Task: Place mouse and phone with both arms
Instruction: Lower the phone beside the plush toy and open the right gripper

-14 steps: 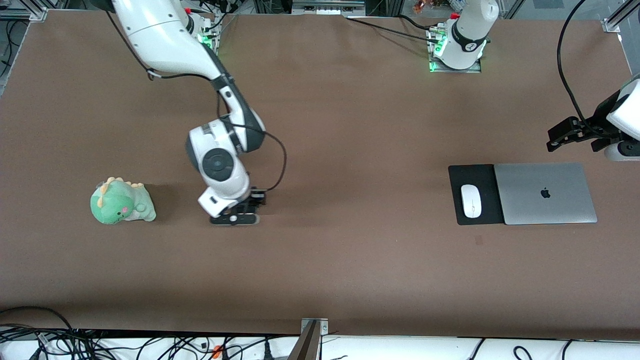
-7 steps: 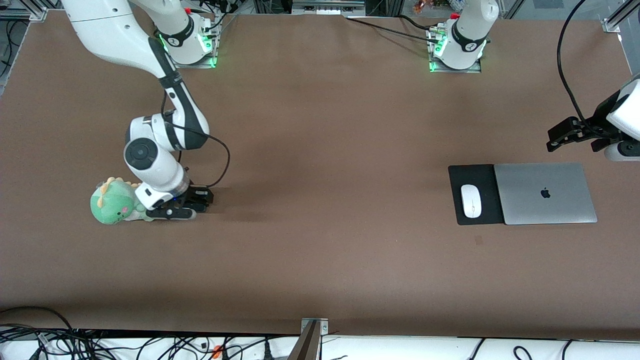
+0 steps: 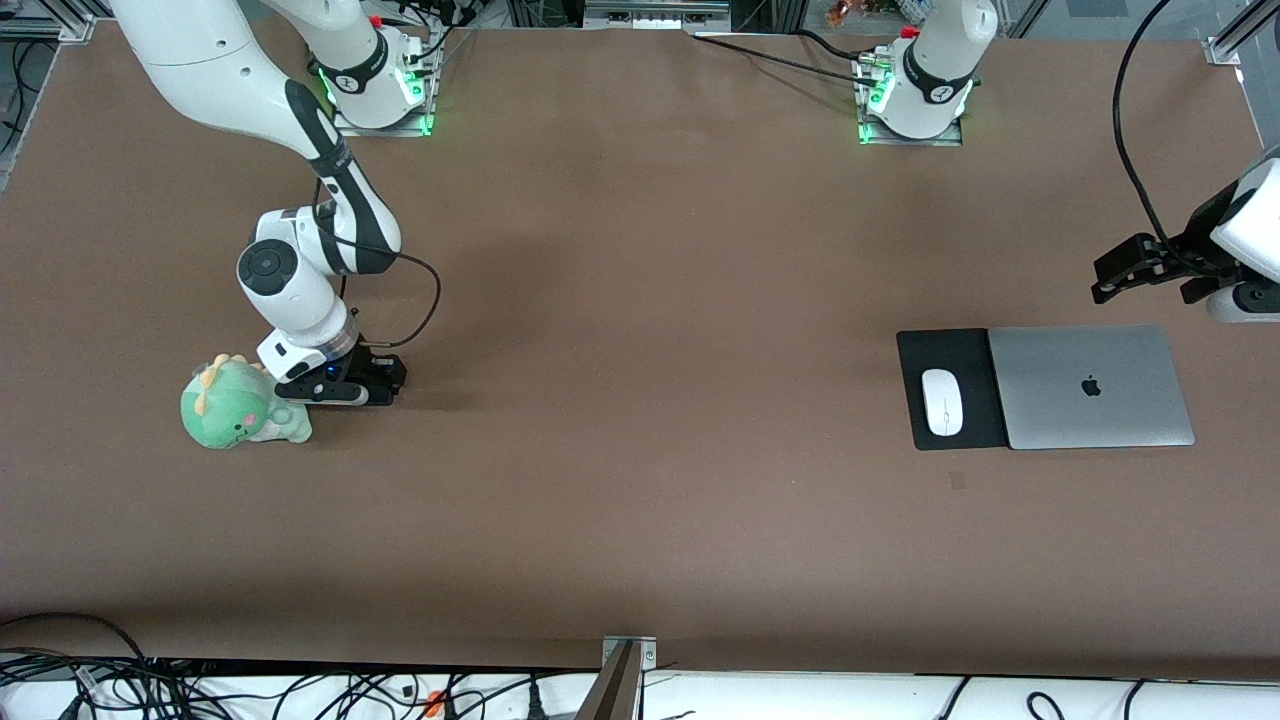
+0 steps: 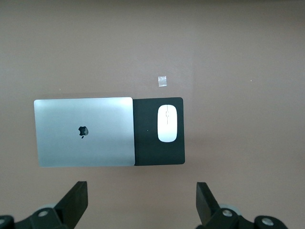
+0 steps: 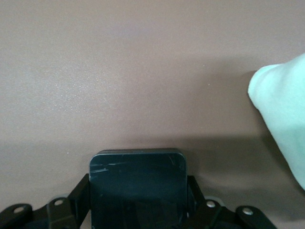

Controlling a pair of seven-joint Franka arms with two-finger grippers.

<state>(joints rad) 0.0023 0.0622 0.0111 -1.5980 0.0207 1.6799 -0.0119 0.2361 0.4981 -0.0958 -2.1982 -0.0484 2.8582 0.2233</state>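
The white mouse point(image 3: 942, 402) lies on a black mouse pad point(image 3: 950, 345) beside a silver laptop point(image 3: 1090, 387); all show in the left wrist view, mouse point(image 4: 167, 123). My left gripper point(image 3: 1120, 275) is open and empty, up over the table just past the laptop at the left arm's end; in its wrist view point(image 4: 141, 202) nothing lies between its fingers. My right gripper point(image 3: 335, 390) is shut on the black phone point(image 5: 138, 183), held low over the table beside a green plush dinosaur point(image 3: 240, 403).
The plush dinosaur's green edge shows in the right wrist view point(image 5: 286, 114), close to the phone. A small pale tape mark point(image 4: 162, 81) sits on the table near the mouse pad. Cables run along the table's front edge point(image 3: 300, 690).
My right arm has swung with the phone toward its own end of the table, from the middle to right beside the plush dinosaur. The left arm has not moved.
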